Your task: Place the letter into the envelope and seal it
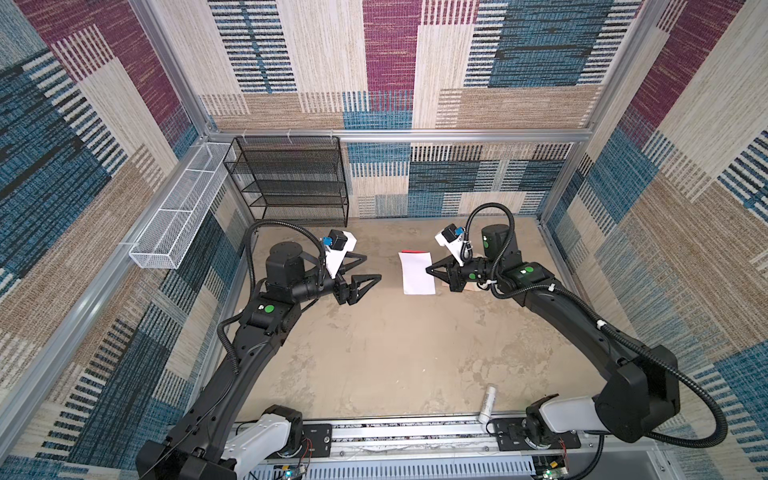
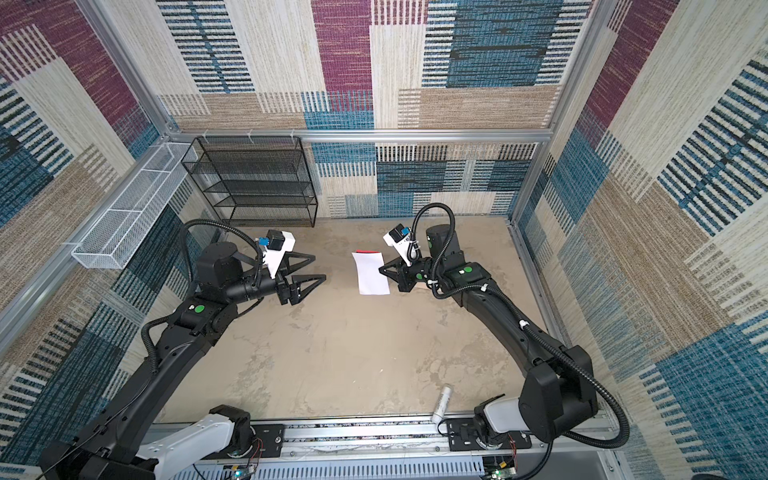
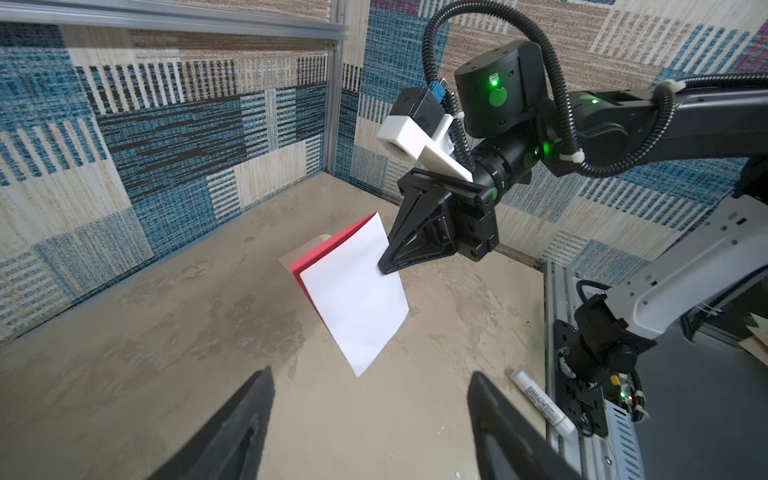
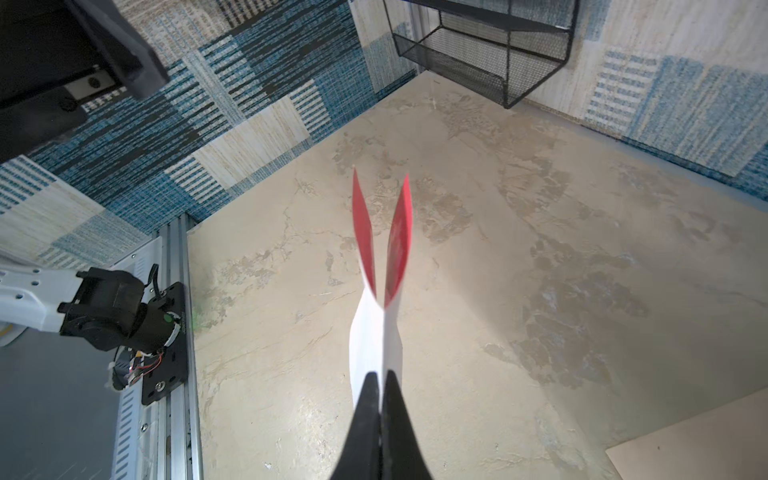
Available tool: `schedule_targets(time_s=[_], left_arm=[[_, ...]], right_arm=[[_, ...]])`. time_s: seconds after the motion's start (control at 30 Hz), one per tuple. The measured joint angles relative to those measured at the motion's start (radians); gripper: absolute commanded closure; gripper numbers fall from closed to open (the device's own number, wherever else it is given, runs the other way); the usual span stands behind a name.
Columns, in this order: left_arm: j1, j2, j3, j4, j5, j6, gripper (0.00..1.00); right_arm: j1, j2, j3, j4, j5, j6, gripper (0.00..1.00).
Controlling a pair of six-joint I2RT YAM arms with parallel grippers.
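Observation:
The letter (image 1: 417, 272) (image 2: 371, 272) is a folded card, white outside and red inside, held in the air above the table. My right gripper (image 1: 428, 270) (image 4: 381, 376) is shut on its right edge. The right wrist view shows the letter (image 4: 376, 328) splaying open beyond the closed fingertips. The left wrist view shows the letter (image 3: 353, 299) hanging tilted from the right gripper (image 3: 384, 266). My left gripper (image 1: 372, 267) (image 3: 371, 372) is open and empty, apart from the card on its right. The peach-tan envelope (image 4: 698, 440) (image 3: 291, 259) lies flat on the table beneath the right arm, mostly hidden.
A white tube (image 1: 487, 403) (image 3: 540, 401) lies by the front rail (image 1: 415, 432) near the right arm's base. A black mesh shelf (image 1: 291, 178) stands at the back left. A white wire basket (image 1: 178, 216) hangs on the left wall.

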Motion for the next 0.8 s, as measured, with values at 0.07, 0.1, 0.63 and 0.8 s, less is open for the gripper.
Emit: schedule_targets(time_s=[0.07, 0.1, 0.63, 0.8], left_arm=[[-0.014, 0.01, 0.014, 0.0, 0.0, 0.013, 0.21], [-0.021, 0.017, 0.023, 0.0, 0.0, 0.02, 0.2], [-0.144, 0.169, 0.155, -0.084, 0.072, 0.151, 0.23], [-0.174, 0.212, 0.179, -0.143, 0.095, 0.201, 0.29]], right_arm=[[0.013, 0.0, 0.002, -0.005, -0.012, -0.03, 1.0], [0.02, 0.0, 0.002, -0.01, -0.018, -0.044, 1.0], [0.093, 0.0, 0.056, -0.14, -0.077, -0.295, 1.0], [0.111, 0.0, 0.057, -0.167, -0.069, -0.336, 1.0]])
